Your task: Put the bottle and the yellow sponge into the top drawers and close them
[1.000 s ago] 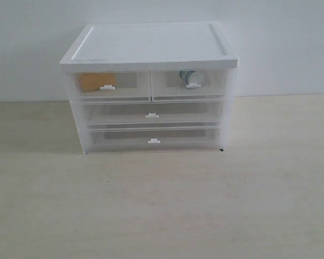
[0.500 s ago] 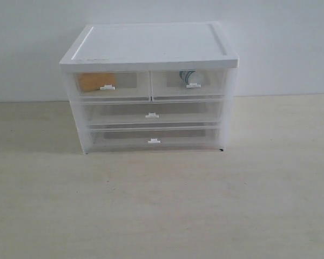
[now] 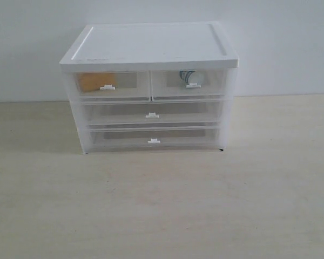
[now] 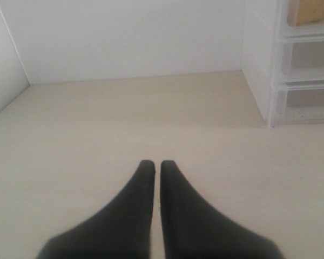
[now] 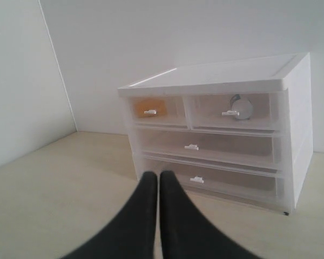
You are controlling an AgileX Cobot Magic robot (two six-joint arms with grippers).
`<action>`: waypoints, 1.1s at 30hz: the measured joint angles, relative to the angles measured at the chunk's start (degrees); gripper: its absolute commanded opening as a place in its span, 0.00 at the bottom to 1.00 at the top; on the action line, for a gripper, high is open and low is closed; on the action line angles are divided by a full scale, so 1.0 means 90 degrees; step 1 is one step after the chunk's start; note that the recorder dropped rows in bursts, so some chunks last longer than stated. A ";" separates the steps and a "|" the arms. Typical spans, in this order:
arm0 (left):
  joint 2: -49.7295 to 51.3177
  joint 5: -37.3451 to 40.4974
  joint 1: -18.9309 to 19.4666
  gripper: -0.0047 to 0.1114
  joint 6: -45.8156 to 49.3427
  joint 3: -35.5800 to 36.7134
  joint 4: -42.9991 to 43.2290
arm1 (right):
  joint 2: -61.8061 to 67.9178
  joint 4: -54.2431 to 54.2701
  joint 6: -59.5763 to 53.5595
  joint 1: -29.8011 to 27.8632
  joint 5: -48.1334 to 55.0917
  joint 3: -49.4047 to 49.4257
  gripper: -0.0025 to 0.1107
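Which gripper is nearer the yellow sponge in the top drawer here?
Left, probably. The left gripper hangs low off the left front corner of the cabinet, below the yellow sponge. The right gripper faces the cabinet's front from farther back, toward its other side.

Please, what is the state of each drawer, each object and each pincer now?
top left drawer: closed, holds the yellow sponge.
top right drawer: closed, holds the bottle.
middle drawer: closed.
bottom drawer: closed.
left pincer: shut, holding nothing.
right pincer: shut, holding nothing.
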 measured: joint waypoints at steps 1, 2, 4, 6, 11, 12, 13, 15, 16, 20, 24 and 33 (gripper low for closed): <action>0.0000 0.0000 0.0000 0.07 -0.0095 0.0000 0.0091 | 0.0000 0.0000 0.0000 0.0000 0.0000 0.0000 0.02; 0.0000 0.0000 0.0000 0.07 -0.0198 0.0000 0.0185 | 0.0000 0.0000 0.0000 0.0000 0.0000 0.0000 0.02; 0.0000 0.0000 0.0000 0.07 -0.0488 0.0000 0.0429 | 0.0000 0.0000 0.0000 0.0000 -0.0012 0.0000 0.02; 0.0000 0.0000 0.0000 0.07 -0.0626 0.0000 0.0528 | 0.0000 0.0000 0.0000 0.0000 -0.0017 0.0000 0.02; 0.0000 0.0000 0.0000 0.07 -0.0707 0.0000 0.0623 | 0.0000 0.0000 0.0000 0.0000 -0.0017 0.0000 0.02; 0.0000 0.0000 0.0000 0.07 -0.0707 0.0000 0.0623 | 0.0000 0.0000 0.0000 0.0000 -0.0017 0.0000 0.02; 0.0000 0.0000 0.0000 0.07 -0.0707 0.0000 0.0623 | 0.0000 0.0000 0.0000 0.0000 -0.0017 0.0000 0.02; 0.0000 0.0000 0.0000 0.07 -0.0707 0.0000 0.0623 | 0.0000 0.0000 0.0000 0.0000 -0.0017 0.0000 0.02; 0.0000 0.0000 0.0000 0.07 -0.0707 0.0000 0.0623 | 0.0000 0.0000 0.0000 0.0000 -0.0028 0.0000 0.02; 0.0000 0.0012 0.0000 0.07 -0.0707 0.0000 0.0623 | 0.0000 0.0000 0.0000 0.0000 -0.0028 0.0000 0.02; 0.0000 0.0012 0.0000 0.07 -0.0707 0.0000 0.0633 | 0.0000 0.0000 0.0000 0.0000 -0.0028 0.0000 0.02; 0.0000 0.0012 0.0000 0.07 -0.0707 0.0000 0.0645 | 0.0000 0.0472 0.0504 0.0000 -0.0201 0.0000 0.02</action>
